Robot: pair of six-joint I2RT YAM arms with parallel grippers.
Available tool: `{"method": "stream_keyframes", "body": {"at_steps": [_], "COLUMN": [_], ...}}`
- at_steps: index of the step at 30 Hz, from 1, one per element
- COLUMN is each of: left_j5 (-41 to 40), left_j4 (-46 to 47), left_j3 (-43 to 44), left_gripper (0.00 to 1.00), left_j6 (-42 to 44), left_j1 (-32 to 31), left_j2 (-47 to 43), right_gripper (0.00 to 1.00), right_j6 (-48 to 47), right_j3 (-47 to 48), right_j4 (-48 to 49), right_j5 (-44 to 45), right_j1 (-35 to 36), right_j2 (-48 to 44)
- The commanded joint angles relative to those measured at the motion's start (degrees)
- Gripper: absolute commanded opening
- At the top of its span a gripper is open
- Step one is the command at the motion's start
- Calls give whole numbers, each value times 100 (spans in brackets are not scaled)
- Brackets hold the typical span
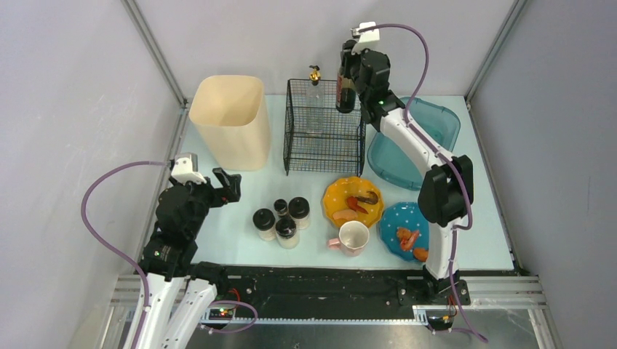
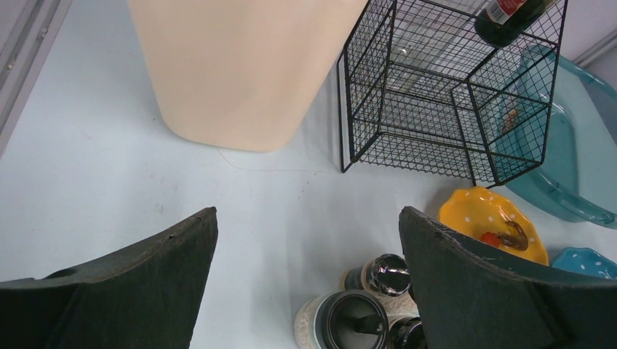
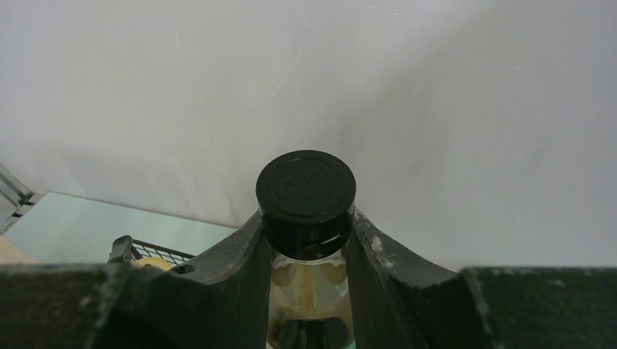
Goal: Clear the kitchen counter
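The left fingers [image 1: 227, 186] were seen at the near left, spread wide with nothing between them. They were held over the table [image 1: 218, 236], a pale mint-blue top that lay across the cell floor behind a black front rail [image 1: 313, 280]. Four dark-lidded spice jars [image 1: 287, 230] were grouped just right of them, near the front. A pink-and-white mug [image 1: 353, 237] was stood further right. A blue dotted plate [image 1: 393, 215] with orange food scraps was placed at the near right, partly hidden by the right arm [image 1: 436, 218]. A yellow dotted plate [image 1: 332, 196] with similar scraps was set just behind the mug.

Further back, a beige bin [image 1: 231, 123] was stood at the left and a black wire basket [image 1: 324, 138] in the middle. A clear bottle [image 1: 314, 105] with a gold top was kept upright inside the basket. A teal tub [image 1: 440, 120] was laid at the far right. At the far end, the right fingers [image 1: 348, 71] were clamped on the neck of a dark bottle [image 1: 345, 94] with a black cap. It was held in the air over the basket's right rear part.
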Motion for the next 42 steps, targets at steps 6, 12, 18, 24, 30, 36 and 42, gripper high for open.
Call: {"method": "stream_keyframes", "body": {"at_steps": [6,12,18,24,30,36,42], "left_j5": [50,60,71,69,84,66,65], "left_j4": [178,173,176,177,174,173,180], "left_j3": [-34,-35,-32,-34,-36,-42,-43], "left_gripper": [98,98,98,98,98,98,98], "left_j6": [-35,-35,-35,-30,-43,-44,-40], "left_j1": [68,68,74,85,85,93,109], "left_j2": [20,30,52,47,78,69,74], "right_gripper": [0,0,0,0,19,48,70], "right_j6": [246,210,162,318,490,467,463], "right_j3": [-524,-1017,-1242,-1556,-1781,-1849,-1962], "right_j4": [1218,1388,1419,1487,1485,1364,1324], "right_j5": [391,517,688,869,1118,1110,1104], "right_j1": [80,159,258,287,318,326,357], "right_j2": [-221,-233,-191,-149,-135,-207,-532]}}
